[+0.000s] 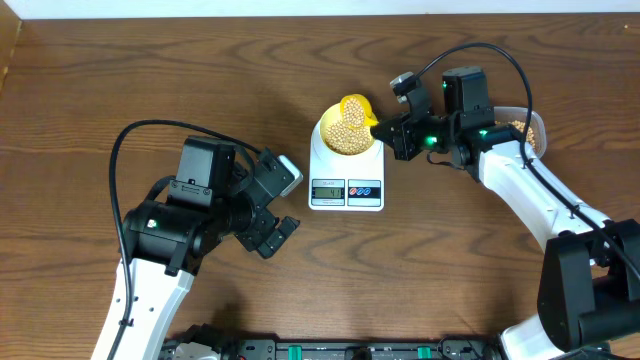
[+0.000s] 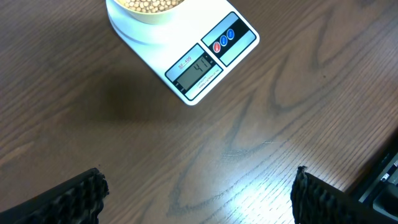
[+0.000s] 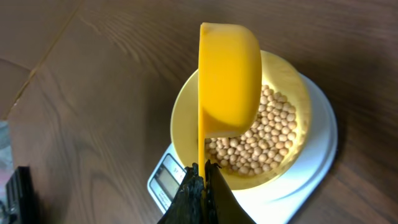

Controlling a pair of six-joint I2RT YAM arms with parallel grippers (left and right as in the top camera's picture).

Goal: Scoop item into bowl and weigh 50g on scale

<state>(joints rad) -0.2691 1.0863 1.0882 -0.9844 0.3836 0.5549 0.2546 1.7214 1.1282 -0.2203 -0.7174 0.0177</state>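
We logged the left gripper [image 1: 288, 205], fingers spread and idle, at the scale's [image 1: 346, 178] eight o'clock. The display read roughly 41. The bowl [image 1: 323, 130] of beans [image 1: 348, 140] sat on the scale. The scoop [image 3: 230, 74] was tipped over the bowl at twelve o'clock, its handle pinched by the right gripper [image 3: 201, 177]. We judged small, tapped pours best.

Table [image 1: 80, 80]: dark brown wood-grain top, fills the view; even, diffuse light, faint sheen. Pale strip [image 1: 300, 6]: beyond table edge, 12 o'clock. Black rail [image 1: 330, 351]: 6 o'clock edge.
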